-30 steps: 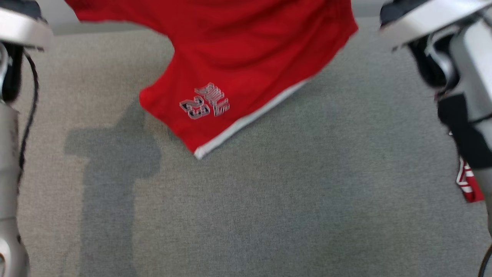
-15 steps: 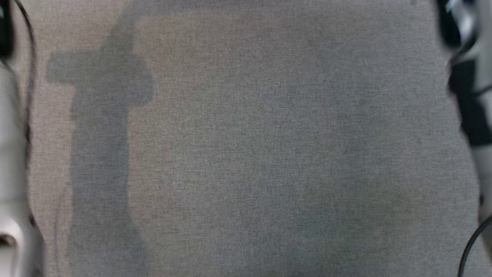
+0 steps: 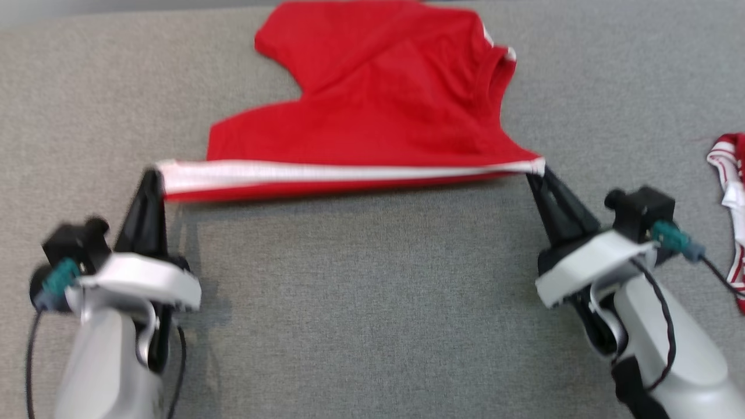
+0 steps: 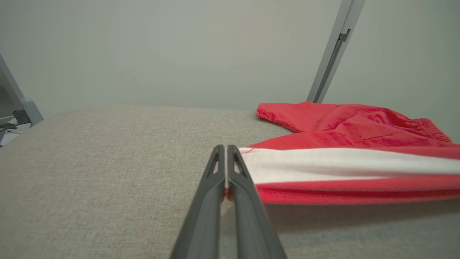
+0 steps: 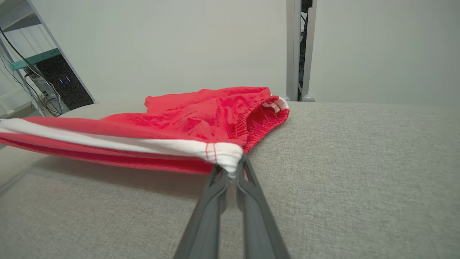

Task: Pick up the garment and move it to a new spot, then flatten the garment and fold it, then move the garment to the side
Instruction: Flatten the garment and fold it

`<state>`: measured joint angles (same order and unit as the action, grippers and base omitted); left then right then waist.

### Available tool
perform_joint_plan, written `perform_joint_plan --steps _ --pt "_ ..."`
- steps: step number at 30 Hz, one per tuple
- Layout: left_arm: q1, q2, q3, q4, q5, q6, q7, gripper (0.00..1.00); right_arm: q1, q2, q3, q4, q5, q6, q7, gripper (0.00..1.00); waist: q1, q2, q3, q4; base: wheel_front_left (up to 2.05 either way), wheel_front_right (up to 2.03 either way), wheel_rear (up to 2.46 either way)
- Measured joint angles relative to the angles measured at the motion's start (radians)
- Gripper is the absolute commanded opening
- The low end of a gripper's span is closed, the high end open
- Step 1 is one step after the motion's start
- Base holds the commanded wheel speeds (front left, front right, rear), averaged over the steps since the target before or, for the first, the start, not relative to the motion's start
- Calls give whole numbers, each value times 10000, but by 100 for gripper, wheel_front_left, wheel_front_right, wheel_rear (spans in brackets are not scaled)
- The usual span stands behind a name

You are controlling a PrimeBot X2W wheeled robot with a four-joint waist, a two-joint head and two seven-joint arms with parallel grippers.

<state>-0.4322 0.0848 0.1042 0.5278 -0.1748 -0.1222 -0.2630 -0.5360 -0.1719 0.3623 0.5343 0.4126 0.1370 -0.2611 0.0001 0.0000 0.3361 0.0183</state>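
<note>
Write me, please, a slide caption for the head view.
Left end effector and right end effector pinch opposite ends of the white-striped edge of the red garment, taut above the grey surface.

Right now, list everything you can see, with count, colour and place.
shorts: one, red with a white stripe, far middle of the table, near edge lifted and stretched
cloth: one, red and white, at the table's right edge
table: one, grey fabric top, under everything
post: one, grey, upright behind the table
wall: one, pale, behind the table
left end effector: one, dark, shut on the stripe's left end
right end effector: one, dark, shut on the stripe's right end
</note>
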Motion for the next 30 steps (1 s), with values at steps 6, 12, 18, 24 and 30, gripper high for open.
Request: perform_joint_plan --steps 6,12,18,24,30 --pt "1461 -301 263 38 -8 -88 0 0 1590 142 15 -322 347 0 0 0 0 0 -929 82 0 0 0" --pt "2863 -408 151 50 86 -92 0 0 2922 35 355 -238 639 0 0 0 0 0 -2080 201 0 0 0" --pt "4341 -445 -100 -12 36 -96 0 0 4094 -203 886 -157 1037 -2 0 0 0 0 -3203 328 0 0 0" --pt "5158 -435 -150 -270 -222 -27 0 0 4863 -485 1649 -144 1440 -12 -2 0 0 0 -3717 420 0 0 0" --pt "4963 -437 -29 -790 -33 31 0 0 4986 -767 1776 -650 1682 -12 0 0 0 0 -3568 331 0 0 0"
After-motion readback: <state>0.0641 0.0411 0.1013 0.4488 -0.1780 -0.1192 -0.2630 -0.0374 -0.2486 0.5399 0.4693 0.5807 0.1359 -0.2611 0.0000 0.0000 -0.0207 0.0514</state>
